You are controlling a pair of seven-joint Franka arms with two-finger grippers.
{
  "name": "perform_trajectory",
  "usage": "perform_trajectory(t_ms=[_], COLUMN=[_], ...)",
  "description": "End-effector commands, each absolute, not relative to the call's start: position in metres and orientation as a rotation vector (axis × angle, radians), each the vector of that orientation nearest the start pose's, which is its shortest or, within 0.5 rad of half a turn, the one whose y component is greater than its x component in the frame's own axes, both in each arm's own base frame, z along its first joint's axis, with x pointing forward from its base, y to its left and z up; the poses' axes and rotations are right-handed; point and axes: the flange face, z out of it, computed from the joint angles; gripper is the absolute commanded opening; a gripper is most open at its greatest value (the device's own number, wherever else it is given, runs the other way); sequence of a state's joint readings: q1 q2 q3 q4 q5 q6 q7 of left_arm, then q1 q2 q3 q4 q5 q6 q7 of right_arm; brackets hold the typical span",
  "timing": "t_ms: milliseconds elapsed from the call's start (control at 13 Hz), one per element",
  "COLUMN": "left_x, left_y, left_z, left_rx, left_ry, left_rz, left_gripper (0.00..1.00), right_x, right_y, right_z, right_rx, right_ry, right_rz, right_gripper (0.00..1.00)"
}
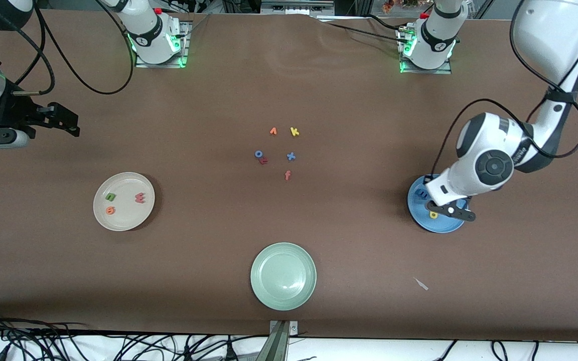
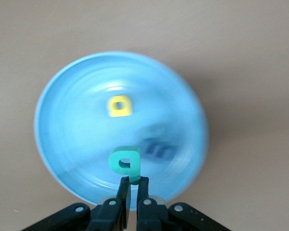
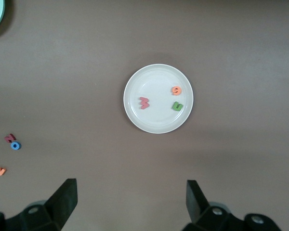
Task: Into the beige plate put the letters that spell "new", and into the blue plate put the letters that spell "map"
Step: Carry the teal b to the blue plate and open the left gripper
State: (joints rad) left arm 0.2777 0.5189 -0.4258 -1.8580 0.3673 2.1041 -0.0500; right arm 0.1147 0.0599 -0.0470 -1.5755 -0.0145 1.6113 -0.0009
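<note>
One letter outstanding: my left gripper (image 2: pixel 133 185) pinches the teal p (image 2: pixel 125 162) over the blue plate (image 2: pixel 62 96); I judge release next. Right gripper (image 3: pixel 130 199) waits, spread wide, above the beige plate (image 3: pixel 158 124).

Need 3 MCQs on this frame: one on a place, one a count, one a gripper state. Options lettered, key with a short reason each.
1. Where is the teal p?
A. flat in the beige plate
B. held over the blue plate
C. in the green plate

2. How many letters lie in the beige plate?
A. one
B. three
C. five

3. What state is the right gripper in?
A. open, holding nothing
B. shut on a plate
C. shut on a letter

Key:
1 B: the left gripper pinches the teal p above the blue plate, where the yellow a and blue m already lie.
2 B: green n, orange e and pinkish-red w sit in it.
3 A: its fingers stand wide apart with only table between them, above the beige plate.
</note>
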Motion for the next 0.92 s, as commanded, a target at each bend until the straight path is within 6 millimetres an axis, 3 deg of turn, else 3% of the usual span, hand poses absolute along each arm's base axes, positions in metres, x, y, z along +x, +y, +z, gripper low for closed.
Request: perform_trajectory(t_ms=[0,77,154,385,615,846], left_x=[0.617,0.617,0.619,0.623,0.629,0.637], left_y=[-0.045,-0.042,-0.04,-0.071,-0.112,-0.126], left_z=[0.226,0.223,0.231,0.301,0.375,0.459], left_rx=[-2.961,-2.965,-2.965,-2.941,-2.95,-3.038], left_ry=[0.485,0.484,0.483,0.556,0.578,0.521], left_rz=[0.287,0.29,0.274,0.149,0.142,0.167], left_gripper=[0.28,0.9,1.0,1.0,1.0,1.0], right_x=[0.575,0.575,0.574,0.571,0.572,0.572], right_y=[0.036,0.036,0.038,0.038,0.036,0.032], right_z=[0.6,0.6,0.6,0.597,0.597,0.597], right_rx=[-3.158,-3.158,-3.162,-3.182,-3.182,-3.184], right_ry=[-0.129,-0.129,-0.132,-0.132,-0.122,-0.113], right_rz=[0.053,0.053,0.06,0.11,0.108,0.103], right_gripper=[1.0,1.0,1.0,1.0,1.0,1.0])
